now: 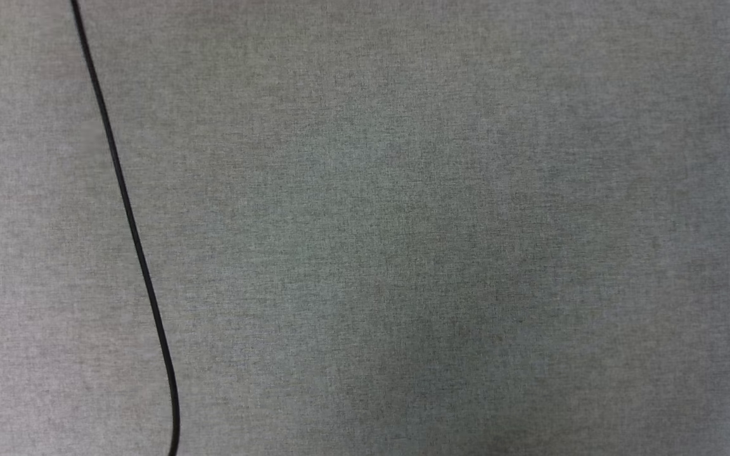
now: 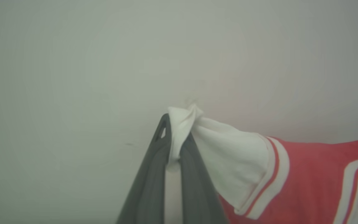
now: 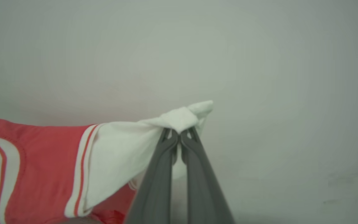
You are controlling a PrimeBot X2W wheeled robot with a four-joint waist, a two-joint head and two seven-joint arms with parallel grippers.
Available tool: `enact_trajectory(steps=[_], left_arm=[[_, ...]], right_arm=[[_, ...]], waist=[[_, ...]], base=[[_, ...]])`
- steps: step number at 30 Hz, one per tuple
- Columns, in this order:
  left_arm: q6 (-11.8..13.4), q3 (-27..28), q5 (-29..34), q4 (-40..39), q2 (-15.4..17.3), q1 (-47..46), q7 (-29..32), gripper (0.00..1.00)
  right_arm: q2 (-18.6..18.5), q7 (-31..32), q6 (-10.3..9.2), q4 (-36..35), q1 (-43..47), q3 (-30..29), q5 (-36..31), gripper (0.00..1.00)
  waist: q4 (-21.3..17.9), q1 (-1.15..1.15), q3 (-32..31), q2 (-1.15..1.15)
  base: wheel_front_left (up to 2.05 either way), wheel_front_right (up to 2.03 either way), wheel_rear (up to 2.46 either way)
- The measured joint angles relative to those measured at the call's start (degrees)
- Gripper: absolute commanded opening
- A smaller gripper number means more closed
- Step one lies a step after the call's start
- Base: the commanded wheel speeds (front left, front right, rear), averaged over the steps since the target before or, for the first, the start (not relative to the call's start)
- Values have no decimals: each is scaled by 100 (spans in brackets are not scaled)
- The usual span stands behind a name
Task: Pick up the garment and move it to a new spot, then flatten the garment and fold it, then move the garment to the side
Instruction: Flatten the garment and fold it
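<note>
Left claw (image 2: 176,134) pinches one white sleeve (image 2: 228,149) of the shirt (image 2: 309,177); right claw (image 3: 179,134) clamps the other sleeve (image 3: 120,149), red body hanging between them. Beyond, a black cable (image 1: 130,221) crosses the grey cloth (image 1: 466,221) on its left side

The garment (image 2: 309,174) is red with white sleeves edged in red-and-white stripes, the left pincer (image 2: 176,133) and right pincer (image 3: 179,135) are dark grey, and a black cable (image 1: 127,209) crosses the left of the mottled grey bench (image 1: 435,221).
</note>
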Motion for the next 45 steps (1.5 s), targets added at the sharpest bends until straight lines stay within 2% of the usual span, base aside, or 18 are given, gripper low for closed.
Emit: enact_trajectory(steps=[7, 14, 19, 26, 33, 38, 45], left_arm=[[-8, -361, -753, 120, -55, 542, -21, 0], [-8, -777, -1633, -122, 18, 1809, -130, 0], [-8, -1078, -2104, -316, 69, 2941, -280, 0], [-8, -1382, -2471, -547, 155, 4381, -498, 0], [0, -1357, -2604, -733, 209, 5615, -631, 0], [188, -1295, -2573, -1090, 218, 6593, -672, 0], [565, -1235, -2475, -1952, 311, 7801, -680, 0]], right_arm=[[103, -282, 0, 671, 296, 313, 378, 0], [91, -526, 0, 950, 1306, 710, 893, 0], [15, -703, 0, 964, 2340, 947, 1350, 0], [-207, -883, 1, 577, 3895, 1188, 1995, 0], [-413, -836, 2, 12, 5383, 1370, 2390, 0], [-582, -821, 2, -424, 6423, 1356, 2488, 0], [-693, -733, 2, -1112, 7817, 1011, 2471, 0]], waist=[[18, 0, 18, 0], [19, -1, -292, 0], [34, -1, -700, 0], [59, -2, -1452, 1], [79, -3, -2217, 0], [103, -3, -2741, 1], [202, -4, -3333, 1]], base=[[0, 0, 0], [0, 0, 0], [0, 0, 0], [0, 0, 0], [0, 0, 0], [0, 0, 0], [0, 0, 0]])
